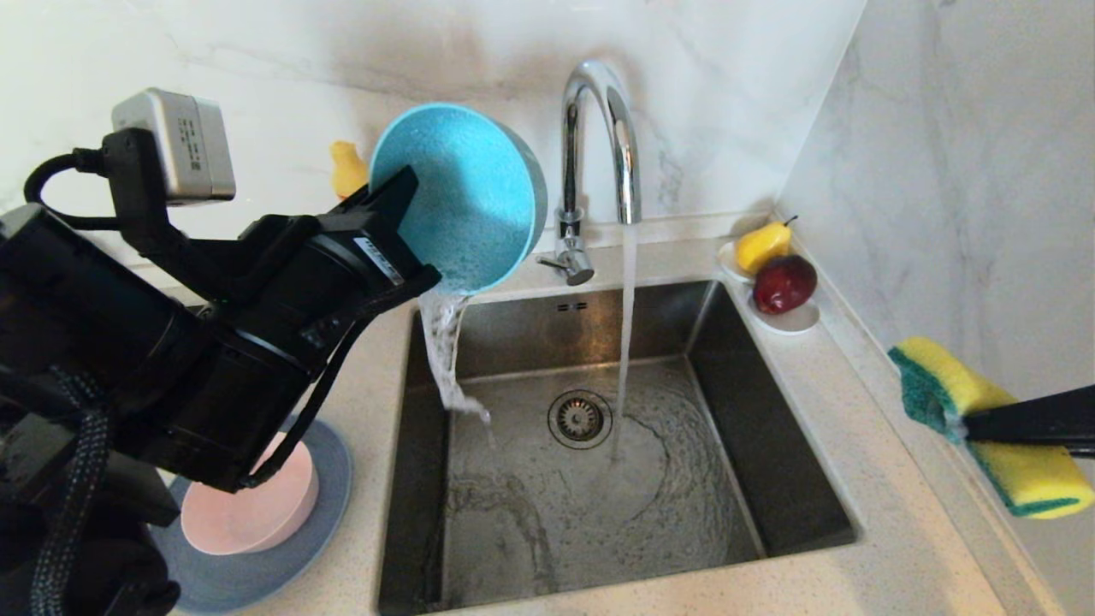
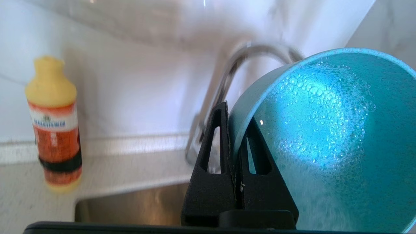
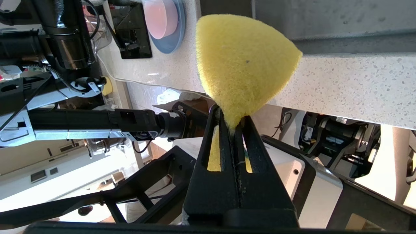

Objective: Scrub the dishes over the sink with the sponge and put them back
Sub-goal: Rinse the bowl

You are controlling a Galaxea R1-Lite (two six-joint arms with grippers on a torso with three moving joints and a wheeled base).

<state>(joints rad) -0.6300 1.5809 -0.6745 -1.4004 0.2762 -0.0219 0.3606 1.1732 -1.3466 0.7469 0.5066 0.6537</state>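
1. Filling the middle of the head view, the sink (image 1: 774, 462) is a square steel basin with a round strainer drain (image 1: 580, 418); its tap (image 1: 599, 145) runs a thin stream onto the basin floor beside the drain.
2. Lying on the counter (image 1: 873, 547) left of the sink, the slate-blue plate (image 1: 329, 479) carries the pink bowl (image 1: 274, 505), both partly hidden by the left arm; the right wrist view shows the same stacked pair (image 3: 165, 24) from the far side.
3. Held tipped on its side above the sink's back left corner, the teal bowl (image 1: 479, 197) spills water into the basin; the left gripper (image 1: 402, 214) pinches its rim, one finger inside and one outside. Only the left wrist view shows the foam bubbles clinging to the bowl's inner wall (image 2: 325, 130).
4. Hovering over the counter right of the sink, the sponge (image 1: 1009, 428) is squeezed at its narrow middle by the right gripper (image 1: 971, 423); the head view shows its green scouring side, the right wrist view only yellow foam (image 3: 243, 61).
5. Standing by the back wall, a yellow bottle (image 2: 53, 123) wears an orange label with a black band; its writing is too blurred to read. The head view shows only its top (image 1: 346, 167) behind the bowl.
6. Resting at the sink's back right corner, a white saucer (image 1: 796, 318) holds a yellow pear (image 1: 761, 245) and a dark red apple (image 1: 783, 284).
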